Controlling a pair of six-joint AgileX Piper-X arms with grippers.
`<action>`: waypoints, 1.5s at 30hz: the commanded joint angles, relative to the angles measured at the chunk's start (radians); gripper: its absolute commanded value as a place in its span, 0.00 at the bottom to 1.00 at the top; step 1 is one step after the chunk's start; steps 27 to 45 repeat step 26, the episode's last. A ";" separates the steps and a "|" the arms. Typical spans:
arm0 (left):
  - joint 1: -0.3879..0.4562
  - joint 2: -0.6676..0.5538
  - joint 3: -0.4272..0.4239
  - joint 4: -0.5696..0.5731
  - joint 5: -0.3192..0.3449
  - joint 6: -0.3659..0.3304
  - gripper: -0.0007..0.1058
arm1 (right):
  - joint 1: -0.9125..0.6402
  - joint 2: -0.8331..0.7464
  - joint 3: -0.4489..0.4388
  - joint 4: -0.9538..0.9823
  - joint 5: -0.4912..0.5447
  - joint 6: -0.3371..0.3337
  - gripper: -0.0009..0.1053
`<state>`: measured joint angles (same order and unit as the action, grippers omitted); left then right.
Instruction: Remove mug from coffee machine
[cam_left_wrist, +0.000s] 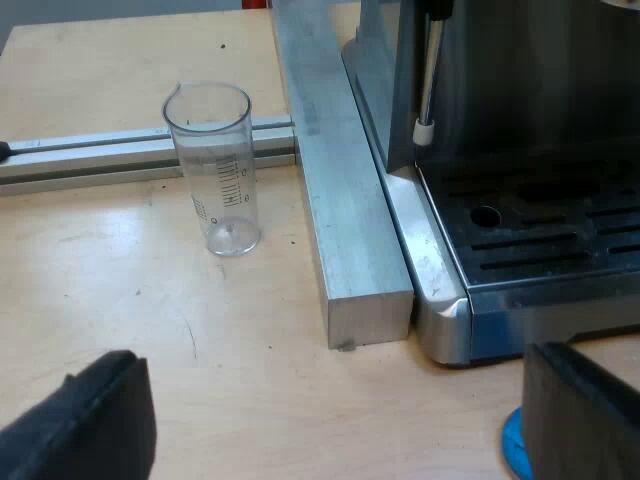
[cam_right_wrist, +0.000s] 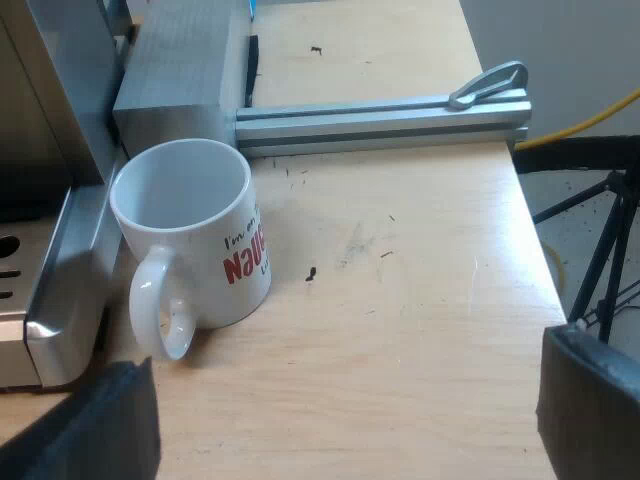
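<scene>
While the mug (cam_right_wrist: 195, 240) stands on the worktop (cam_right_wrist: 400, 300) just beside the machine (cam_right_wrist: 60, 290), the left gripper (cam_left_wrist: 340, 420) and the right gripper (cam_right_wrist: 350, 420) have fingers (cam_right_wrist: 590, 400) wide apart, gripping nothing.

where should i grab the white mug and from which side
Probably the handle: the mug stands upright on the table with the loop turned toward the open right tool, while the machine's base crowds one side of its body. Come in from the handle's side and close across the loop.
</scene>
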<state>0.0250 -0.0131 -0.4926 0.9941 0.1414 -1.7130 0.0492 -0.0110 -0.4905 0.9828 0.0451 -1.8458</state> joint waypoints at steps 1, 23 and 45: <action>-0.002 -0.135 -0.005 -0.009 -0.012 0.002 0.72 | -0.003 -0.041 -0.007 -0.014 -0.005 -0.014 0.74; -0.002 -0.140 -0.005 -0.009 0.005 0.002 0.72 | -0.003 -0.041 -0.007 -0.014 -0.005 -0.014 0.74; -0.002 -0.140 -0.005 -0.009 0.005 0.002 0.72 | -0.003 -0.041 -0.007 -0.014 -0.005 -0.014 0.74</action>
